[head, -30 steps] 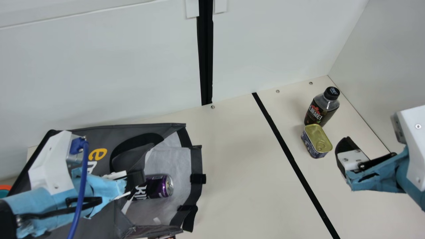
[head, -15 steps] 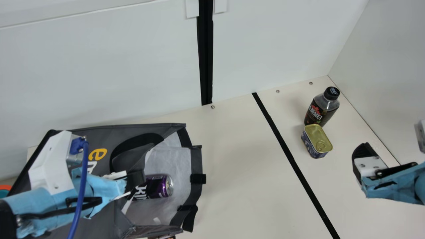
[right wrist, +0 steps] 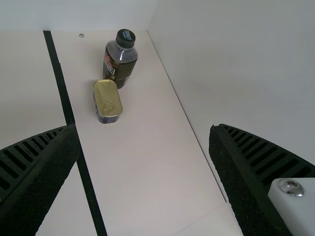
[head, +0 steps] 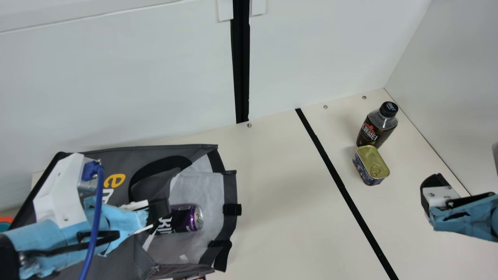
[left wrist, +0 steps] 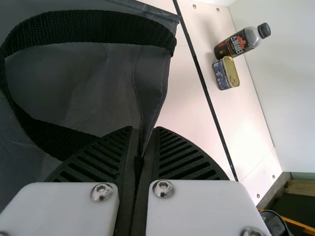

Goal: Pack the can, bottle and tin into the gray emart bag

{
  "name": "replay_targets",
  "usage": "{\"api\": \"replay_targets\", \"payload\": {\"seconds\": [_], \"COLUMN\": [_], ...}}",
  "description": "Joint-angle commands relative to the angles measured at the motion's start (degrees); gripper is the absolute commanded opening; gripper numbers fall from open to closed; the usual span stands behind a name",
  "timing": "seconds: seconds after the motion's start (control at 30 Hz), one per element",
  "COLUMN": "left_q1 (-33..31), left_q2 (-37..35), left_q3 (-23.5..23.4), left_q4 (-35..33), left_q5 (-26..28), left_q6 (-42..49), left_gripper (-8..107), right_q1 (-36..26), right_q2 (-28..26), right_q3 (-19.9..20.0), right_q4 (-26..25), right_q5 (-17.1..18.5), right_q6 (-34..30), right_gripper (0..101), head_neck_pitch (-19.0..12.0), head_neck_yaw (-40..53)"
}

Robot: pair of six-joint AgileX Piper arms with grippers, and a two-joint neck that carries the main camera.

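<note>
— What's on the cream tabletop point(head: 280, 186)?
— The gray bag point(head: 128, 157), on its side: matte fabric, pale lining point(head: 202, 190), black webbing handle point(left wrist: 88, 24). The left tool point(head: 157, 212) is clamped on its fabric; the right tool point(head: 434, 188) gapes wide, holding nothing.
— Bottle point(head: 375, 130)?
— Upright, dark, black-capped.
— Can point(head: 184, 218)?
— Glossy purple cylinder, lying inside the bag.
— Tin point(head: 369, 163)?
— Round-cornered block, gold ring-pull lid, just beside the bottle.

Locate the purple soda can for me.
In the main view, the purple metal can lies on its side inside the open gray fabric bag, at the view's left, beside the left gripper.
</note>
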Motion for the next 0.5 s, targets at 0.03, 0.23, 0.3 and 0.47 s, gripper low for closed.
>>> {"api": "replay_targets", "payload": {"seconds": [0.03,0.23,0.3,0.47], "left_q1": [0.00,0.00,0.00,0.00], "left_q2": [0.00,0.00,0.00,0.00], "left_q3": [0.00,0.00,0.00,0.00], "left_q4": [0.00,0.00,0.00,0.00], "left_q5": [0.00,0.00,0.00,0.00], "left_q6": [0.00,0.00,0.00,0.00], "left_gripper": [10,10,10,10], "right_q1": [-1.23,-3.01,-3.39,-4.01], "right_q2": [0.19,0.66,0.87,1.43], "right_q3": [-0.09,-0.34,-0.48,-0.88], "right_q4": [1.18,2.87,3.29,4.23], "right_q5": [-0.11,-0.11,-0.11,-0.11], "right_q6": [-0.96,-2.48,-2.83,-3.33], "right_gripper": [91,91,91,91], "head_neck_pitch": [-1.30,-1.30,-1.30,-1.30], "head_neck_yaw": [-0.05,-0.05,-0.05,-0.05]}}
